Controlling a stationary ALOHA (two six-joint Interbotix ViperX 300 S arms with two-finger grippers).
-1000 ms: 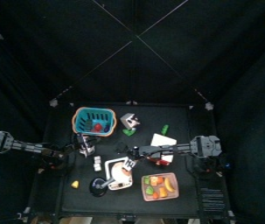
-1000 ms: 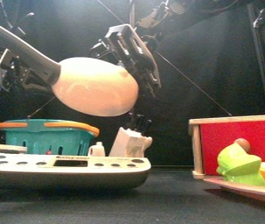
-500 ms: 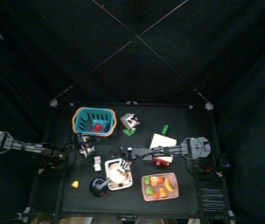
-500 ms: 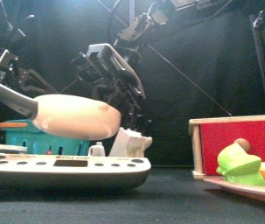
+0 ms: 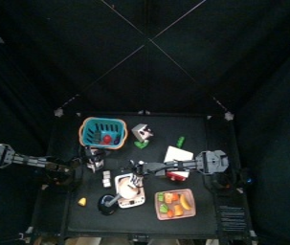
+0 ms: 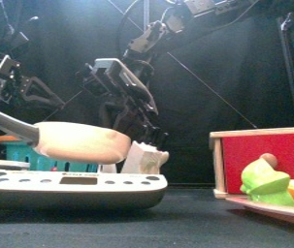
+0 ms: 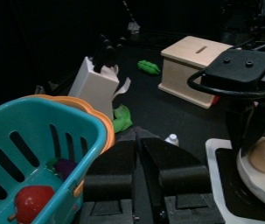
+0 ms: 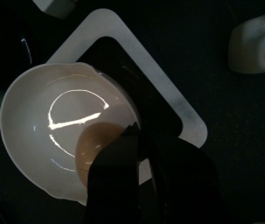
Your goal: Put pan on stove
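Note:
The pale silvery-white pan (image 6: pixel 84 142) hangs low over the white stove slab (image 6: pixel 72 184), slightly tilted, its handle pointing to the front left. My right gripper (image 8: pixel 129 144) is shut on the pan's rim (image 8: pixel 65 114); the stove (image 8: pixel 158 83) lies right beneath. In the top view the right gripper (image 5: pixel 144 176) is over the stove (image 5: pixel 130 189) at the table's front middle. My left gripper (image 7: pixel 146 171) rests shut and empty at the table's left, beside the teal basket (image 7: pixel 35 149).
The teal basket (image 5: pixel 103 131) stands at the back left, with a white carton (image 5: pixel 142 130) beside it. A red-and-white box (image 6: pixel 259 160) and a pinkish tray of toy fruit (image 5: pixel 175 203) are to the right. A small dark round object (image 5: pixel 109 202) lies in front of the stove.
My right gripper has come down with the pan, from high above the stove to just over its top. The left arm has not moved.

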